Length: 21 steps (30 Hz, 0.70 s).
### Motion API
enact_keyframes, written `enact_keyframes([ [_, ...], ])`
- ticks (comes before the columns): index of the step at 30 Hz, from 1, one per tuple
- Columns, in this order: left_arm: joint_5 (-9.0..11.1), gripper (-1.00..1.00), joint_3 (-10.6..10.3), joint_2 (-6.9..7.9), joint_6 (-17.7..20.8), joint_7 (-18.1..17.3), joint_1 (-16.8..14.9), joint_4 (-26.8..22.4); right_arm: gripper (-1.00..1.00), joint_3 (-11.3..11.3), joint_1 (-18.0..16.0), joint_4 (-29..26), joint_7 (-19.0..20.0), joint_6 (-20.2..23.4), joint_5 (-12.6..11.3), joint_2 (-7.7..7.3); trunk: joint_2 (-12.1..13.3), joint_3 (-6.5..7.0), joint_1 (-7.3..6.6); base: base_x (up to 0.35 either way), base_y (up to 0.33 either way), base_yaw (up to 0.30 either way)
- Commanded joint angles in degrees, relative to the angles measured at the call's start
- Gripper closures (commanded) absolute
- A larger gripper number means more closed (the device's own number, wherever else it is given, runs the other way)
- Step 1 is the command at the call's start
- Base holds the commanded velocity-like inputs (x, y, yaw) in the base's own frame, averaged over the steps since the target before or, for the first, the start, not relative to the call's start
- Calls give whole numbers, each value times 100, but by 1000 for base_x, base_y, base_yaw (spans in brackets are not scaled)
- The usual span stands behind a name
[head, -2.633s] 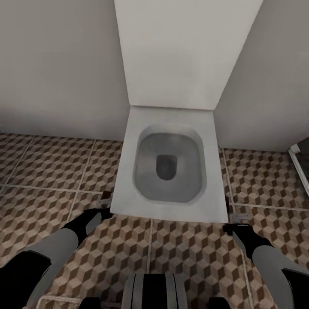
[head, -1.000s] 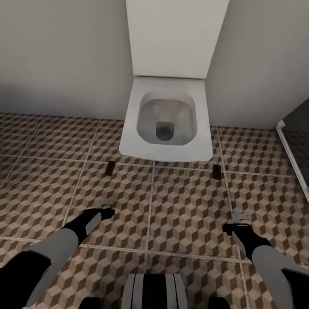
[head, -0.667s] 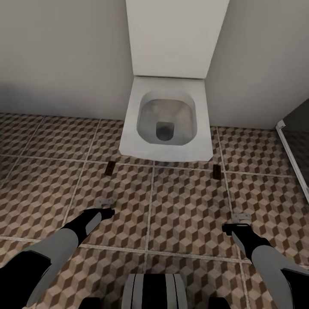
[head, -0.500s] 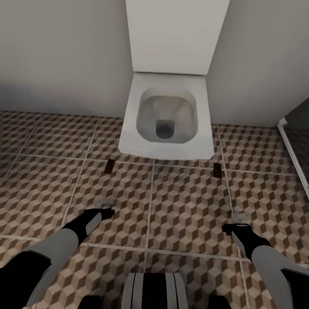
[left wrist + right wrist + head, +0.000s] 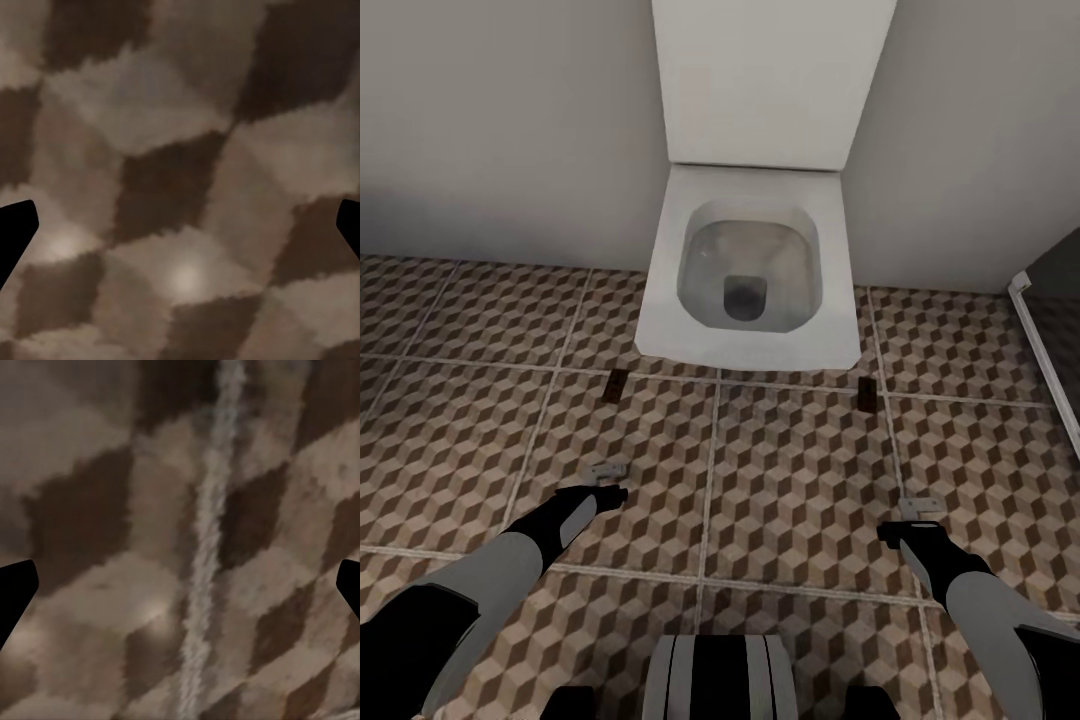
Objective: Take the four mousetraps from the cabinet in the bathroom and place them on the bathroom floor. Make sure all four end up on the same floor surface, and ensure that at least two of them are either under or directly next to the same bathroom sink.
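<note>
Now toilet (image 5: 752,270) slightly larger than before; both tools wide apart.

White toilet (image 5: 750,270) on bathroom floor (image 5: 800,480)

Place: a home bathroom, in a simulator's render.
Fixture: a white square-edged toilet (image 5: 752,270) with its lid (image 5: 768,80) raised against the wall, the grey bowl open.
Floor: the bathroom floor (image 5: 800,480) has large square tiles printed with brown, beige and white cubes, with pale grout lines.
Walls: plain pale grey walls (image 5: 500,120) meet the tiles on both sides of the toilet.
Edge: a white strip (image 5: 1045,360) runs along the floor at the right, beside a darker area.
</note>
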Motion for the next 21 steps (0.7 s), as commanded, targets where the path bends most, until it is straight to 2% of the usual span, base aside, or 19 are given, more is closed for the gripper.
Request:
enact_keyframes([
  [1,60,-100,-48,6,28,41,0,-17,-100,-33,-1,-9,2,31,59,3,-1,-3,-1,0,0,0],
  [10,57,-100,-46,6,30,42,1,-18,-100,-33,-1,-9,2,31,59,3,-1,-3,-1,0,0,0],
  [21,60,-100,-34,6,43,42,1,-10,-100,-33,-1,-9,2,32,59,3,14,241,-29,0,0,0],
])
